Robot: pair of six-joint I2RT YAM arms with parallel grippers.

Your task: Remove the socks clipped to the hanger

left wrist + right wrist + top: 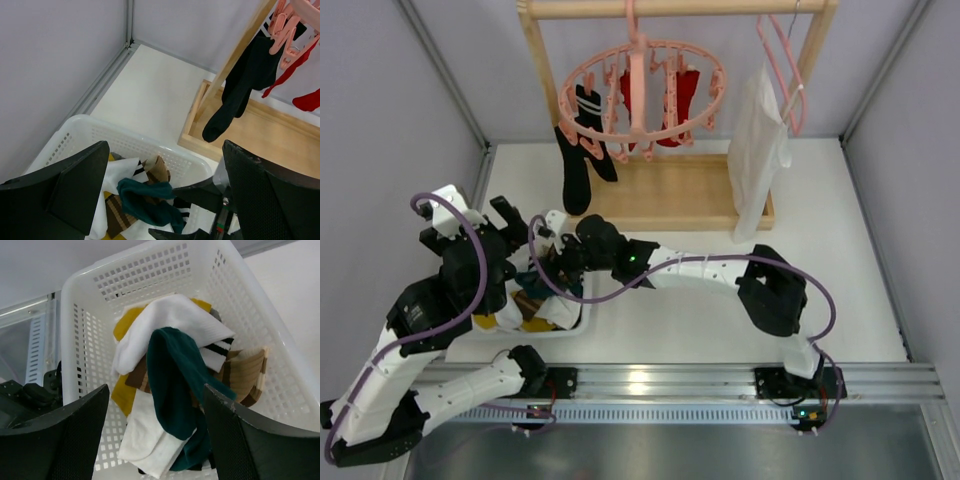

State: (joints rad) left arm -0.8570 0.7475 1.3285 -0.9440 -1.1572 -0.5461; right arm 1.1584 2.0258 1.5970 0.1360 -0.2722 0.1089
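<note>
Right gripper (pixel 155 390): jaws wide apart, nothing in them, hanging over basket (pixel 80 340) at the desk's near-left corner. Green sock (pixel 172 375) lies loose on top of the pile in the basket, right under the jaws. Cannot tell if it touches a finger. Left gripper (pixel 165 145): also spread and empty, over the basket's left side, facing the far edge. Top view shows both grippers close together above the basket.

Hanger (pixel 640 85) hangs by its hook from the rail of rack (pixel 542 70) at the far edge, about mid-desk. Black sock (pixel 577 175) is clipped on its left side and dangles toward the rack base. Red socks (pixel 680 95) are clipped further right, toward the back. Looks part done, with those socks left to pull.

Risks:
- Right arm lifting out could catch the green sock on a finger and drag it over the basket rim. The sock is draped high and loose.
- The arms could bump when either one leaves, since they are crowded over the basket.
- The hanger swings freely on one hook. A sideways tug on the black sock could spin it or unhook it instead of opening the clip.
- A grip too near the clips could snag the plastic.
- White cloth (pixel 757 150) hangs to the right of the red socks and could be grabbed by mistake.
</note>
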